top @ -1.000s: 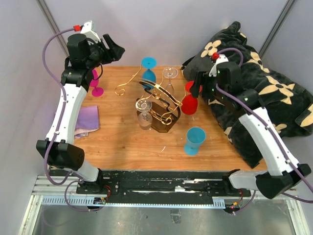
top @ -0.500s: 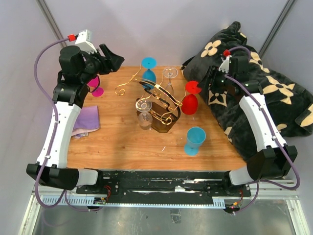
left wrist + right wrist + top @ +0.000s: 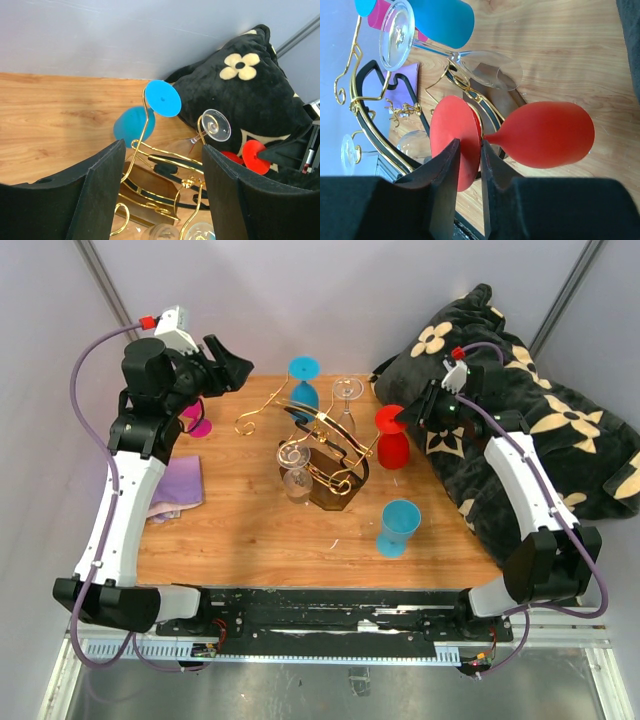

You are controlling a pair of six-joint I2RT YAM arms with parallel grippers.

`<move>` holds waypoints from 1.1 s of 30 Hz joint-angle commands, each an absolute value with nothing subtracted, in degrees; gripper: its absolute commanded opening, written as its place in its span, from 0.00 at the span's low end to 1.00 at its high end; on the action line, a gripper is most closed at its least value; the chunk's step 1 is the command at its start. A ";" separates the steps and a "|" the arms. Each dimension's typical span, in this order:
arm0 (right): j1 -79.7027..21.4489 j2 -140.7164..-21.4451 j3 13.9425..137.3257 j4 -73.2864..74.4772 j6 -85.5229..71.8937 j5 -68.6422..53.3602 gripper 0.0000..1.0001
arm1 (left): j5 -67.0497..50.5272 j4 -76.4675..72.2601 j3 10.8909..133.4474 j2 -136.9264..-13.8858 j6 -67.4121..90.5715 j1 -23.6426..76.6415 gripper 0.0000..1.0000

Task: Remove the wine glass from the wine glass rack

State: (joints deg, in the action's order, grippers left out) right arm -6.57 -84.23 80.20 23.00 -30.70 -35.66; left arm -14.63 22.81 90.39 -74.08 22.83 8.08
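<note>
The wine glass rack (image 3: 325, 455) of gold wire stands mid-table on a dark wooden base (image 3: 340, 495). A red wine glass (image 3: 393, 448) hangs upside down at its right side. My right gripper (image 3: 408, 416) comes in from the right, and in the right wrist view its jaws (image 3: 469, 145) pinch the glass's red foot (image 3: 452, 130), with the bowl (image 3: 545, 134) beyond. Above the table's back left, my left gripper (image 3: 235, 365) is open and empty. In the left wrist view it (image 3: 162, 147) looks down at the rack (image 3: 150, 180).
The rack also holds a blue glass (image 3: 303, 380), a clear glass (image 3: 346, 400) at the back and another clear one (image 3: 296, 480) in front. A blue cup (image 3: 398, 527), a pink glass (image 3: 198, 420), a purple cloth (image 3: 178, 485) and a black flowered blanket (image 3: 530, 430) surround it.
My right gripper swung in to the red glass's foot and its jaws closed on it; the glass shifted slightly. The left arm pulled back a little at first, then held still.
</note>
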 commanded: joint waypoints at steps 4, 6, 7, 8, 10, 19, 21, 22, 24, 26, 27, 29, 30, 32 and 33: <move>-4.61 -81.80 79.07 20.36 -31.87 -37.17 0.10 | -13.46 20.76 88.95 -71.10 22.62 8.26 0.68; -3.88 -80.94 78.89 19.96 -32.49 -37.96 0.01 | -13.58 20.25 88.32 -70.69 22.89 8.26 0.68; -3.54 -80.68 78.68 19.44 -33.03 -38.23 0.01 | -13.60 20.14 88.11 -70.45 23.02 8.26 0.68; -3.24 -79.95 78.33 18.56 -33.92 -38.84 0.01 | -13.62 20.05 87.88 -70.30 23.03 8.27 0.68; -2.85 -79.13 77.83 16.95 -35.34 -39.70 0.01 | -13.46 20.11 87.64 -70.07 22.99 8.26 0.68; -2.20 -79.06 76.60 7.63 -42.09 -42.65 0.01 | -13.09 20.63 87.58 -68.85 22.75 8.26 0.68; -2.19 -79.58 76.58 6.36 -42.66 -42.38 0.01 | -12.98 20.82 87.42 -68.57 22.60 8.26 0.68; -2.20 -80.02 76.52 5.76 -43.16 -42.52 0.01 | -12.93 20.83 87.29 -68.37 22.60 8.26 0.68; -2.17 -81.40 76.77 4.26 -44.80 -44.39 0.01 | -12.83 21.02 87.10 -68.17 22.42 8.26 0.68; -2.20 -82.33 75.78 1.40 -47.20 -46.04 0.01 | -12.67 21.32 87.10 -68.06 22.18 8.26 0.68; -2.19 -82.69 75.42 0.13 -48.38 -46.83 0.01 | -12.65 21.41 87.14 -67.98 22.12 8.31 0.68; -2.19 -82.92 74.97 -0.66 -49.06 -47.43 0.01 | -12.45 21.58 87.06 -67.71 21.98 8.26 0.68; -2.17 -82.83 74.64 -0.95 -49.17 -47.64 0.01 | -12.29 21.62 87.06 -67.61 21.85 8.26 0.68; -2.20 -82.56 74.42 -1.11 -48.88 -47.31 0.01 | -11.94 21.56 86.78 -67.42 21.82 8.22 0.68; -2.20 -82.70 74.48 -1.07 -48.67 -47.00 0.01 | -11.87 21.40 86.63 -67.47 21.92 8.26 0.68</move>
